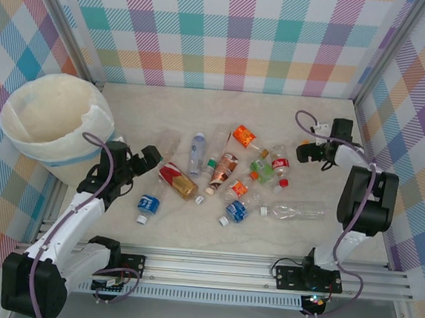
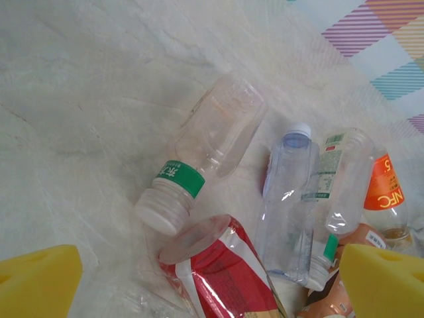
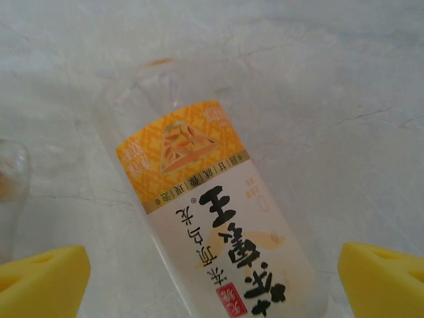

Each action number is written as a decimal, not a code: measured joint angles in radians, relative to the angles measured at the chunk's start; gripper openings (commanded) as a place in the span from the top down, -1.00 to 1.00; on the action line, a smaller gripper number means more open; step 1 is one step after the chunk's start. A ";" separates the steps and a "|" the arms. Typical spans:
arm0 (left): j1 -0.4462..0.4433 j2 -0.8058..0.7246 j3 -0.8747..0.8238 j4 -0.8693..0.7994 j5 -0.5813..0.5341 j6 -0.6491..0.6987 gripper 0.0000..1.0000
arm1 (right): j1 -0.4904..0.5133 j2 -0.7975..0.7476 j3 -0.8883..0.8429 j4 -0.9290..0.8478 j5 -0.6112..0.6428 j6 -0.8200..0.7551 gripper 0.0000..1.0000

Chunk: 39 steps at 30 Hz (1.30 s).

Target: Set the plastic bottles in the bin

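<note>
1. The plastic bottles [image 1: 227, 166] lie scattered on their sides across the middle of the table [image 1: 334, 125].
2. The bin [image 1: 31, 142] stands upright at the far left, well apart from the pile.
3. I see my left gripper [image 1: 151, 156] at the pile's left end, beside a red-labelled bottle [image 1: 175, 178].
4. On the left wrist camera its fingers [image 2: 36, 281] are spread wide and grip nothing. The red-labelled bottle [image 2: 218, 271] lies between them, and a green-banded bottle [image 2: 199, 152] lies beyond.
5. My right gripper [image 1: 302, 150] sits at the pile's far right edge.
6. Its pads [image 3: 384, 278] are wide apart. An orange-labelled bottle [image 3: 212, 218] lies between them, touching neither.
</note>
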 measured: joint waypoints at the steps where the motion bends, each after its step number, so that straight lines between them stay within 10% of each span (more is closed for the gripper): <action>1: 0.000 0.002 0.000 -0.005 0.005 -0.006 -1.00 | 0.000 0.025 0.013 -0.012 0.006 -0.018 -0.91; 16: 0.000 0.005 0.011 -0.089 -0.033 -0.094 -1.00 | 0.001 0.077 -0.019 -0.006 0.083 -0.084 -0.12; 27: -0.089 0.108 0.047 0.019 0.154 -0.152 -1.00 | 0.135 -0.293 -0.135 0.069 0.128 0.111 -0.12; 39: -0.312 0.223 0.136 0.283 0.305 -0.197 -1.00 | 0.354 -0.507 -0.257 0.156 -0.170 0.520 -0.09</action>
